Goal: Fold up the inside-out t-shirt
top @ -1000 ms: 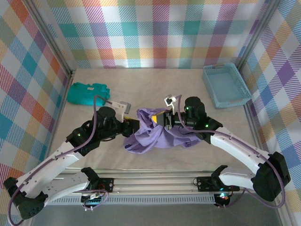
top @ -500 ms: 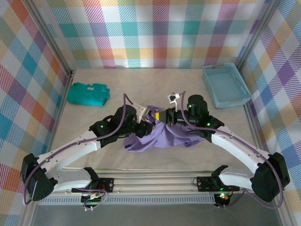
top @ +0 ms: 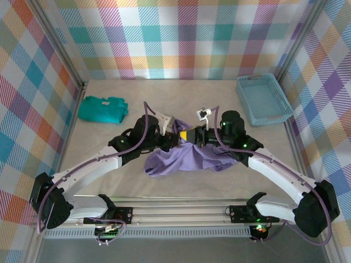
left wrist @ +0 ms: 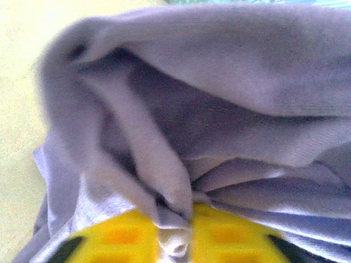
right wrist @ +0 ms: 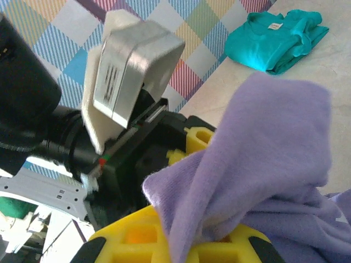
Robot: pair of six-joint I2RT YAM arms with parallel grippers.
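The inside-out t-shirt (top: 184, 156), lavender and bunched in a heap, hangs from both grippers at the middle of the table, its lower part resting on the surface. My left gripper (top: 174, 138) is shut on a pinch of its fabric; in the left wrist view the cloth (left wrist: 181, 164) is squeezed between the yellow fingers (left wrist: 118, 235). My right gripper (top: 189, 135) faces the left one, almost touching it, and is shut on another fold of the t-shirt (right wrist: 263, 170) between its yellow fingers (right wrist: 137, 235).
A folded teal garment (top: 101, 108) lies at the back left, also seen as the teal garment (right wrist: 274, 41). A light blue basket (top: 264, 100) stands at the back right. Plaid walls enclose the table on three sides.
My left arm has swung right and down to meet the right gripper, and its jaws have closed on the t-shirt fabric. The right gripper stayed shut, shifting slightly.
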